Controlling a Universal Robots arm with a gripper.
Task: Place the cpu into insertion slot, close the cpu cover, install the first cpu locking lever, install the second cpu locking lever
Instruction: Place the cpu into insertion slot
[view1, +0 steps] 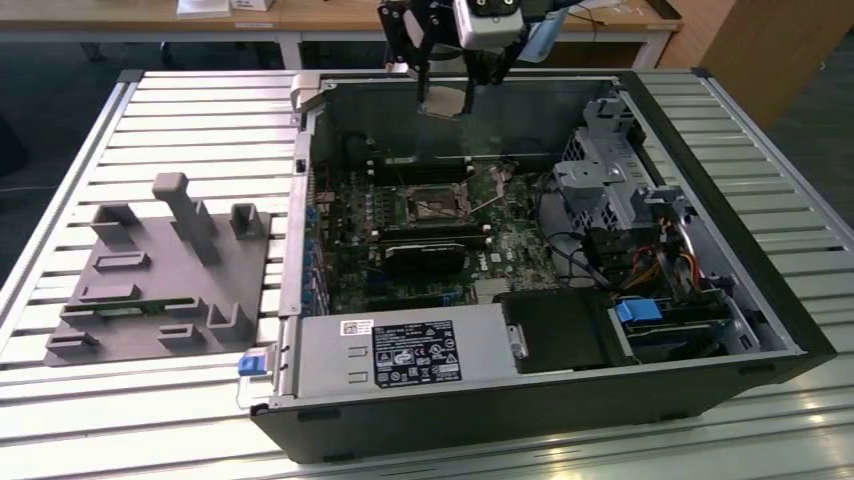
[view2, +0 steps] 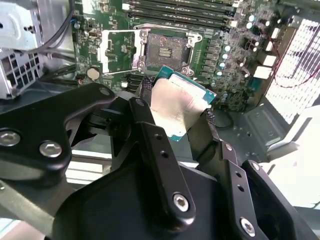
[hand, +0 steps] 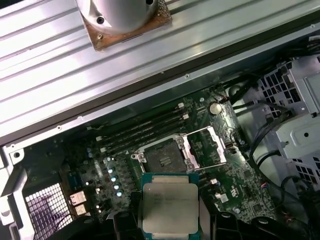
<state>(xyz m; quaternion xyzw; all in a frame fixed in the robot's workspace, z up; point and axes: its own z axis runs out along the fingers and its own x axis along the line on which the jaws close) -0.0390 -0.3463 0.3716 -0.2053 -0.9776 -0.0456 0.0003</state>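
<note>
On slatted metal table (view1: 160, 110), open PC case (view1: 787, 330) is lying; over it gripper (view2: 175, 107) is gripping the cpu (hand: 170, 207) betw. its jaws.

We take this for a robotics lab or test workshop. The table (view1: 174, 110) is made of ribbed aluminium slats and carries an open PC case (view1: 534, 420) with its motherboard (view1: 350, 270) bare. A grey moulded fixture (view1: 147, 290) sits near the table's edge on the exterior view's left. An arm's end effector (view1: 447, 105) grips a cpu (hand: 170, 207) above the case. Wooden desks (view1: 334, 15) stand beyond the far edge.
</note>
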